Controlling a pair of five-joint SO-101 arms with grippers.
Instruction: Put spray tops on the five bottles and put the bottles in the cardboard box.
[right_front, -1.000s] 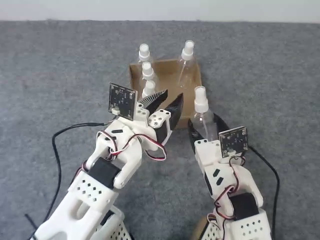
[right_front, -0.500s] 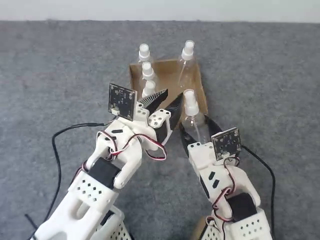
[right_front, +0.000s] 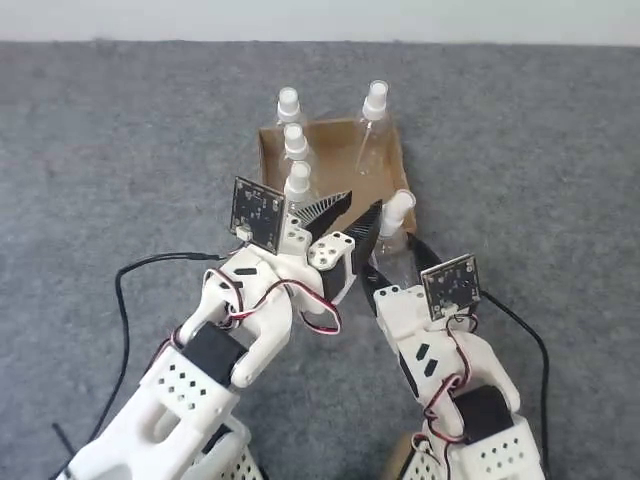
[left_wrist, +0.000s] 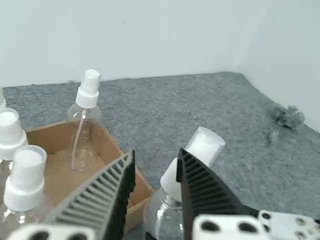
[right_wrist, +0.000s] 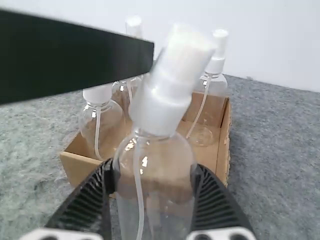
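Four clear bottles with white spray tops stand in or at the cardboard box (right_front: 335, 150): two near its back edge (right_front: 289, 103) (right_front: 376, 100) and two along its left side (right_front: 296, 142) (right_front: 298, 180). My right gripper (right_front: 397, 265) is shut on a fifth bottle (right_front: 395, 218), which leans toward the box's front right corner. In the right wrist view that bottle (right_wrist: 155, 165) sits between the jaws, with the box (right_wrist: 222, 130) behind it. My left gripper (right_front: 345, 215) is open just left of the tilted spray top (left_wrist: 202, 147), over the box's front edge (left_wrist: 107, 142).
Grey carpet covers the table up to a white wall at the back. A black cable (right_front: 120, 290) curls left of the left arm, and another (right_front: 530, 330) runs right of the right arm. A lint clump (left_wrist: 285, 117) lies far off.
The right gripper carried its bottle left to the box's front right corner, where it now leans. The left arm shifted slightly back and right, bringing its open jaws beside the spray top.
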